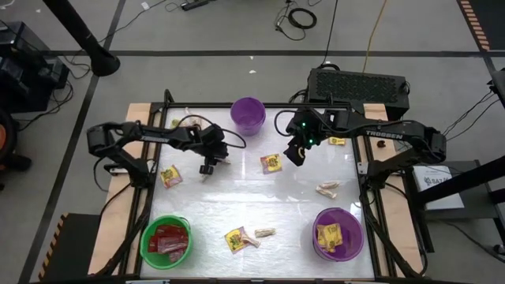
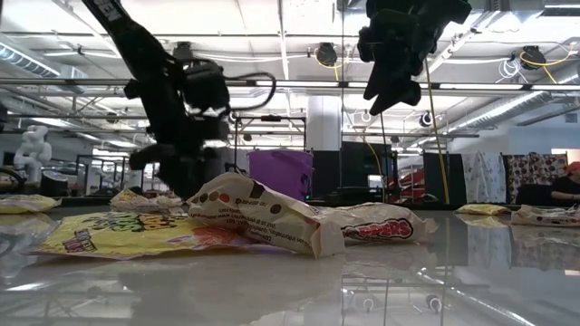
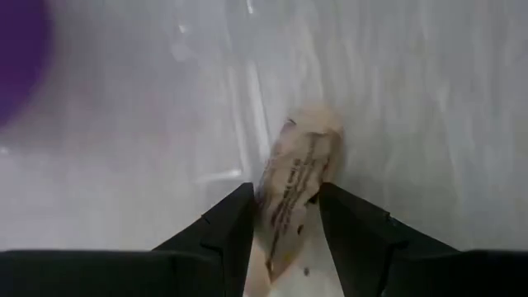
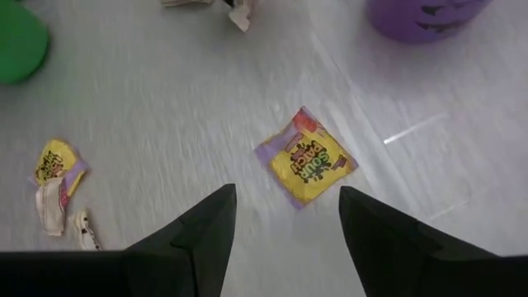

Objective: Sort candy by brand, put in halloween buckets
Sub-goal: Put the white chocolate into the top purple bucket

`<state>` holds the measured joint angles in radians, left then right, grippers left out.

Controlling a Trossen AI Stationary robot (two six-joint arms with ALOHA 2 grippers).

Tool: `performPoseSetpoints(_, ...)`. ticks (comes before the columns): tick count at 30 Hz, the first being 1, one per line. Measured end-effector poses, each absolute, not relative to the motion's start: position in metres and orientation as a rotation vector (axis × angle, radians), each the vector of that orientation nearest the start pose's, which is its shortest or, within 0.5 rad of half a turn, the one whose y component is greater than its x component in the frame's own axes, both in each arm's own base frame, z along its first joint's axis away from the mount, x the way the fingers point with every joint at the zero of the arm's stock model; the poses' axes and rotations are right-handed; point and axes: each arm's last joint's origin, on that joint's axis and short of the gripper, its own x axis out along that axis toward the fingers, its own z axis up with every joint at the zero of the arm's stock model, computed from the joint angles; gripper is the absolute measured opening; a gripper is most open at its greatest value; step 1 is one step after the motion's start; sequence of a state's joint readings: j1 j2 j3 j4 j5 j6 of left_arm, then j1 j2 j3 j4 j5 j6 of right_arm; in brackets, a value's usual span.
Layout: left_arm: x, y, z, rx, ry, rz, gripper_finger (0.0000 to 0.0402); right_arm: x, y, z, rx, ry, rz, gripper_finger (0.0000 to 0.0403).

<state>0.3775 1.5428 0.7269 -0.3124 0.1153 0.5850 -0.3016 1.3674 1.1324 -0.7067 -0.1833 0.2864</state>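
Glossy table (image 1: 237, 209) lies open mid-way. Left claw (image 3: 285, 216) hovers open over a tan sweet (image 3: 299, 165); right claw (image 4: 286, 216) gapes empty. Green bucket (image 1: 147, 237) holds red packets (image 1: 169, 239).

the desk (image 1: 237, 207) had a glossy white top that mirrored the ceiling lights, with bare pale wood showing at its side edges under a matt black metal frame. the green bucket (image 1: 147, 241) and the two purple buckets (image 1: 248, 115) (image 1: 319, 221) looked like smooth plastic. the yellow packet (image 4: 310, 161) was shiny crinkled film. the tan piece (image 3: 295, 177) under the left tool (image 3: 285, 216) looked like matt, waxy paper with dark print. the right tool (image 4: 287, 216) had matt black fingers.
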Motion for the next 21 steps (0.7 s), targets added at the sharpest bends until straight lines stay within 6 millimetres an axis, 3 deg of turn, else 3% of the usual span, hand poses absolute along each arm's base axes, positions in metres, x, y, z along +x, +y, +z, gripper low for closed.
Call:
performPoseSetpoints(6, 0.254, 0.093, 0.136, 0.260, 1.125, -0.095, 0.0142, 0.265, -0.077, 0.285, 0.507, 0.898, -0.249, 0.0208)
performPoseSetpoints(14, 0.255, 0.092, 0.137, 0.265, 1.112, -0.096, 0.0052, 0.265, -0.077, 0.285, 0.508, 0.898, -0.248, 0.0208)
performPoseSetpoints(21, 0.262, 0.092, 0.156, 0.252, 1.051, -0.061, 0.0019, 0.265, -0.077, 0.285, 0.508, 0.899, -0.248, 0.0208)
